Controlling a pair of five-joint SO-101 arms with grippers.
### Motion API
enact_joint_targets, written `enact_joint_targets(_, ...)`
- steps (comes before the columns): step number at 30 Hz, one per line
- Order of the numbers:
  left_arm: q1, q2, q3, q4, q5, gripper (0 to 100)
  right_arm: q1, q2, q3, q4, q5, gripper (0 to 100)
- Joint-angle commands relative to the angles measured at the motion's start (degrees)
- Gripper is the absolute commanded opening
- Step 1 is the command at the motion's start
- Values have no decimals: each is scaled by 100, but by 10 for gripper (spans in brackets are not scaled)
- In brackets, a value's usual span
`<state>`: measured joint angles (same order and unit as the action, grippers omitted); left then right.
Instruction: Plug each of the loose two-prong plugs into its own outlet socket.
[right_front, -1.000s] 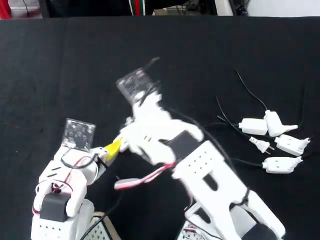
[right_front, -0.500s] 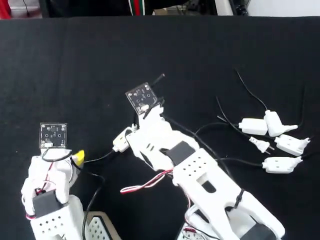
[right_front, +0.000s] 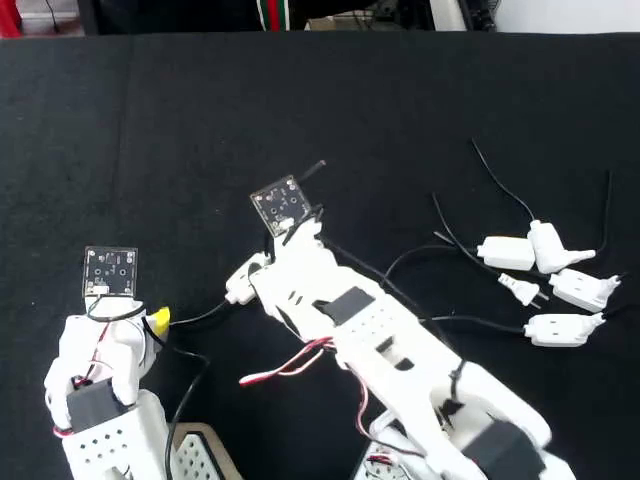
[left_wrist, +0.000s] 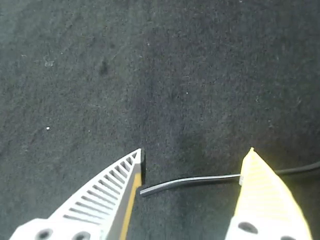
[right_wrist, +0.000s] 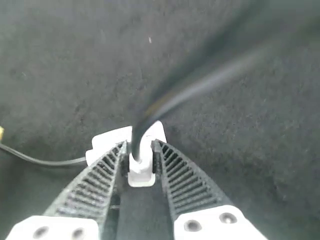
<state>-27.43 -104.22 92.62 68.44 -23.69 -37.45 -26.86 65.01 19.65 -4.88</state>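
Observation:
My right gripper (right_wrist: 140, 146) is shut on a white plug (right_wrist: 141, 172) whose thick black cable (right_wrist: 200, 82) runs away from it. A second white piece (right_wrist: 106, 142) sits against the plug, with a thin black cable (right_wrist: 40, 161) leaving it; I cannot tell whether the two are joined. In the high view this gripper (right_front: 243, 281) is left of centre. My left gripper (left_wrist: 195, 150) stands open over bare cloth, the thin cable's end (left_wrist: 150, 189) between its white and yellow fingers (left_wrist: 260, 190). From above it (right_front: 152, 322) is near the front left. Several loose white plugs and sockets (right_front: 545, 285) lie at the right.
The table is covered in black cloth (right_front: 300, 100). Black cables (right_front: 455, 240) trail from the cluster at the right toward the right arm. A red and white wire (right_front: 285, 368) loops under that arm. Open cloth lies across the back and left.
My left gripper has pulled back to the left, away from the right gripper and its plug. The right arm has shifted a little and is moving, still shut on the plug.

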Motion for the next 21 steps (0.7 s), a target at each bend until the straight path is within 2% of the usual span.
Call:
enact_joint_targets(1, -48, -18, -31, -18, -44, 307, -62, 180, -277, -141, 0, 11)
enact_joint_targets(9, -40, -18, -31, -26, -44, 307, -62, 207, -295, -378, 18, 11)
enact_joint_targets(21, -40, -18, -31, -18, -44, 307, -62, 251, -312, -721, 510, 11)
